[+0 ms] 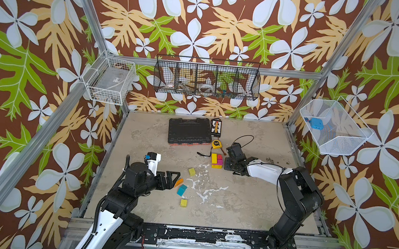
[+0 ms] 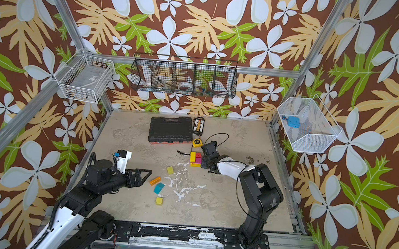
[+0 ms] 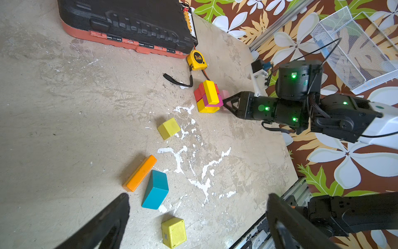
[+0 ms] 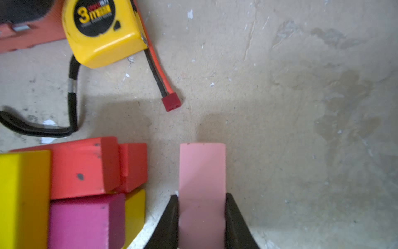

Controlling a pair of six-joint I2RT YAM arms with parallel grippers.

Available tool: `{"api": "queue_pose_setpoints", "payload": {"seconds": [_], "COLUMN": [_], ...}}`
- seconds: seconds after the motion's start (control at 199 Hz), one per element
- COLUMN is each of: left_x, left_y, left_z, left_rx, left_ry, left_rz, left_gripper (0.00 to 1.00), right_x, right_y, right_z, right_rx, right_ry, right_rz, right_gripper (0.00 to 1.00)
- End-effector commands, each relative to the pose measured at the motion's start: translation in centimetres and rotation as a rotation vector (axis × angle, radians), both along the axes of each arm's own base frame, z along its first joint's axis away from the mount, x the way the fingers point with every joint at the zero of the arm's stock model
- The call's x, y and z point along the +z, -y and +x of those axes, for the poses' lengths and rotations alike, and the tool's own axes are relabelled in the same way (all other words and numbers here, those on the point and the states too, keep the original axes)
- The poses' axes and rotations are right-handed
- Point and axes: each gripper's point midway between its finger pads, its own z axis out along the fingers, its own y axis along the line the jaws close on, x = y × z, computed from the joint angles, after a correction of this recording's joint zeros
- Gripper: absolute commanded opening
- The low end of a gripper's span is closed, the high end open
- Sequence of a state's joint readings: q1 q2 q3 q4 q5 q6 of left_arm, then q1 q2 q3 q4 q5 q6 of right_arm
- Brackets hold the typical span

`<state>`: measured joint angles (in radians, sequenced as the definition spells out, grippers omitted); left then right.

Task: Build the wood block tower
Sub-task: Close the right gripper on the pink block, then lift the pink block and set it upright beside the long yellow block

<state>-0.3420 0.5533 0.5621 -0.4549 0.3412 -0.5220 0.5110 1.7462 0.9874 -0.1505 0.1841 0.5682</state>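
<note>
The tower (image 1: 216, 160) (image 2: 195, 158) is a low stack of yellow, red and magenta blocks (image 3: 207, 97) (image 4: 81, 172) in the middle of the floor. My right gripper (image 4: 202, 197) (image 1: 226, 162) is shut on a pale pink block (image 4: 202, 170) (image 3: 225, 94), which sits just beside the stack with a narrow gap between them. My left gripper (image 3: 197, 200) (image 1: 175, 180) is open and holds nothing. It hovers by an orange bar (image 3: 140, 173), a teal block (image 3: 155, 189) and a yellow cube (image 3: 174, 232). Another yellow cube (image 3: 169, 128) lies between these and the stack.
A yellow tape measure (image 4: 101, 30) (image 1: 216, 144) with its black strap lies just behind the stack, beside a cable ending in a red plug (image 4: 171, 103). Further back is the flat black tool case (image 1: 189, 131). Wire baskets (image 1: 207, 78) hang on the walls.
</note>
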Motion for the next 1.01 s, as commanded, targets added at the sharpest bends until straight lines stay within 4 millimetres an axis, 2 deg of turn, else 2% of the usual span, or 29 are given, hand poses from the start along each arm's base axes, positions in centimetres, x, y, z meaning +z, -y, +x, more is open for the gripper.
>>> {"api": "queue_pose_setpoints", "payload": {"seconds": [0.0,0.156,0.528,0.734,1.0], "left_x": [0.5,0.5,0.5,0.6,0.6], "left_y": [0.2,0.2,0.2,0.2,0.2], "left_z": [0.2,0.2,0.2,0.2,0.2], "left_rx": [-0.006,-0.007,-0.007,-0.007,-0.009], "left_ry": [0.027,0.026,0.030,0.029,0.031], "left_rz": [-0.006,-0.007,-0.007,-0.008,-0.009], "left_gripper": [1.00,1.00,1.00,1.00,1.00], "right_x": [1.2,2.7,5.7,5.4,4.4], "right_y": [-0.1,-0.4,-3.7,-5.1,-5.5], "right_z": [-0.2,-0.4,-1.0,-0.8,-0.4], "right_rx": [0.003,0.015,0.089,0.118,0.120], "right_ry": [0.015,0.033,0.071,0.057,0.034], "right_rz": [0.013,0.039,0.080,0.100,0.094], "right_gripper": [0.24,0.23,0.23,0.23,0.23]}}
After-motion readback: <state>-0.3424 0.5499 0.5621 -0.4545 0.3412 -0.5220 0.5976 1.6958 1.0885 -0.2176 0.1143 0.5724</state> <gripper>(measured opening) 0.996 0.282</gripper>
